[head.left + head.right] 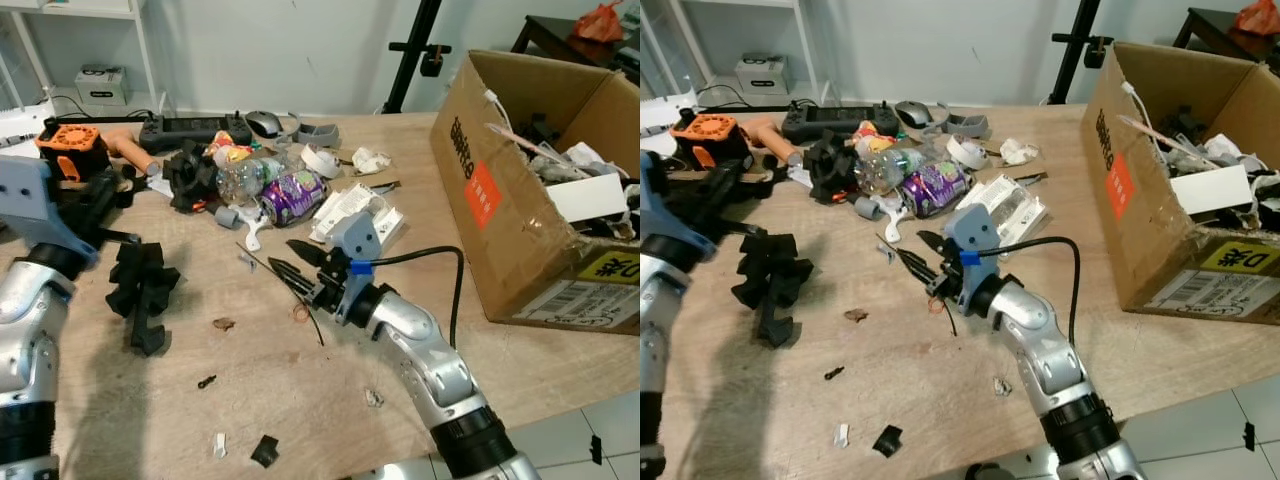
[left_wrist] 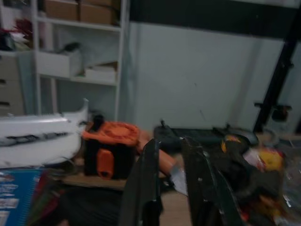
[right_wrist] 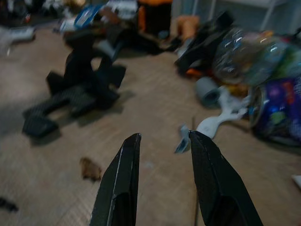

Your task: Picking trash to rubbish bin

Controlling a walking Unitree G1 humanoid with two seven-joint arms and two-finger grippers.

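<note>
You had the cardboard box (image 1: 520,190) on the worktop's (image 1: 300,400) right side, trash inside it. A crushed can (image 1: 292,195) and plastic bottle (image 1: 243,176) lay mid-worktop, behind the right end effector (image 1: 292,260). A game controller (image 1: 190,128) and computer mouse (image 1: 264,122) sat along the far edge; scraps (image 1: 264,450) lay near you.

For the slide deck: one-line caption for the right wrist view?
Open right end effector hovers over the table, aimed toward a small grey scrap.
</note>
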